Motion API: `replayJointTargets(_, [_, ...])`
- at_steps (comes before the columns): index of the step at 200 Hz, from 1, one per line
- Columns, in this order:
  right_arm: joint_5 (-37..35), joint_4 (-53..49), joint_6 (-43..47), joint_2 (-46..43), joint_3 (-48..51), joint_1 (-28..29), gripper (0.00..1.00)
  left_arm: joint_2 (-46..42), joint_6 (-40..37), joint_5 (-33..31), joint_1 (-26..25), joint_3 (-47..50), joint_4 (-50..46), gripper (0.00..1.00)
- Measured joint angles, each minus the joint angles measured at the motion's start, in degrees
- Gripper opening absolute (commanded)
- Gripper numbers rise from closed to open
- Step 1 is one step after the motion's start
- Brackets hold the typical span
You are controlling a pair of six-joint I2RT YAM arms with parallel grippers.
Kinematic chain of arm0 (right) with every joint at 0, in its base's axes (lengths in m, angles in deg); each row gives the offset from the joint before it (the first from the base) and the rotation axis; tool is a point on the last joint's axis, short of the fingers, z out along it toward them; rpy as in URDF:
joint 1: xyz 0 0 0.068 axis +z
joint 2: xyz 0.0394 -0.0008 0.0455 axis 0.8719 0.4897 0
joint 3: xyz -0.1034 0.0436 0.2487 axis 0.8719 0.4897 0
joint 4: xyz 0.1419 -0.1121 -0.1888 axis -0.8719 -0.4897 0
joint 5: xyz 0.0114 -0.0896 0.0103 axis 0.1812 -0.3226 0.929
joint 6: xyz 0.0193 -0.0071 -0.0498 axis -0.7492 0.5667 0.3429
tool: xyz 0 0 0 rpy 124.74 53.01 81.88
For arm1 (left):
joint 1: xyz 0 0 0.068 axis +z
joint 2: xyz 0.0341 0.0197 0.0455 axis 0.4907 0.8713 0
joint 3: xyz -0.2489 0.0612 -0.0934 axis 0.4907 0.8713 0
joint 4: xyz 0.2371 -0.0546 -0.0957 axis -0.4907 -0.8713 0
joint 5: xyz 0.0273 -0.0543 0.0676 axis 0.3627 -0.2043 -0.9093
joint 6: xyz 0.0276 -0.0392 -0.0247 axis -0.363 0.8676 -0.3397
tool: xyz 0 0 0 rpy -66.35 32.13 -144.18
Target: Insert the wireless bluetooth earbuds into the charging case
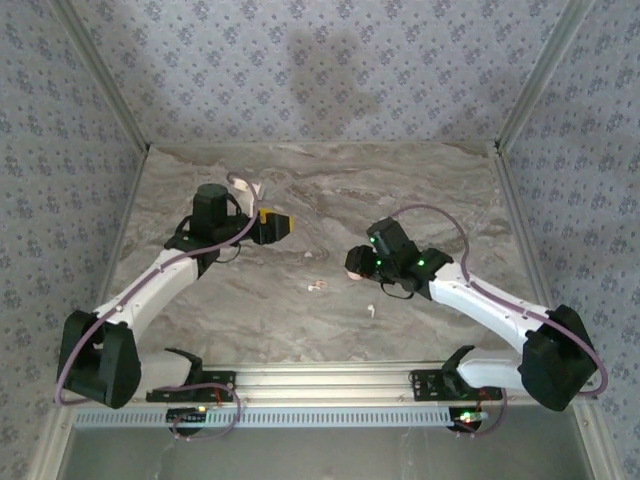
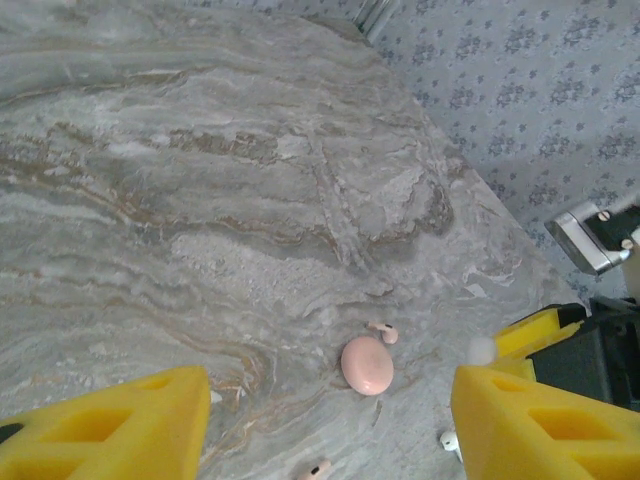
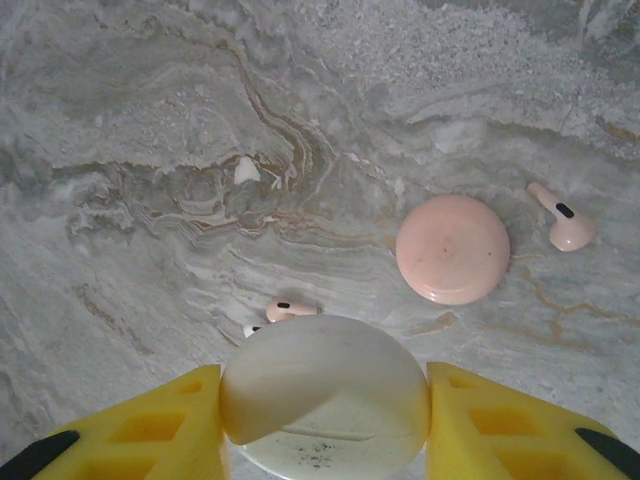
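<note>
Pinching a cream-white round plastic case [image 3: 325, 395] by its two sides, the right fingers [image 3: 150, 430] hold it firmly. A pale pink stemmed earbud [image 3: 290, 310] lies on the grey marbled tabletop [image 3: 150, 120] just beside the case at 11 o'clock. A pink round disc [image 3: 452, 248] sits at 1 o'clock, with a second pink earbud [image 3: 562, 218] near it at 3 o'clock. The left fingers [image 2: 110, 425] stand spread, empty.

Earbud [image 3: 562, 218] beside round case [image 3: 452, 249], only earbud on table [image 3: 150, 100]

No legible text, label, brand or number on any surface.
</note>
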Motion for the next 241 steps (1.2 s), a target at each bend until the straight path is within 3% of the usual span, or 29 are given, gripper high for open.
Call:
replayJointTargets(108, [8.52, 5.42, 2.67, 2.21, -4.15, -4.48, 0.44, -0.72, -3.74, -0.09, -4.26, 6.86, 18.14, 0.60])
replayJointTargets(241, [13.70, 9.62, 3.04, 3.32, -6.75, -6.34, 0.44, 3.43, 1.29, -0.90, -5.79, 10.25, 34.10, 0.56])
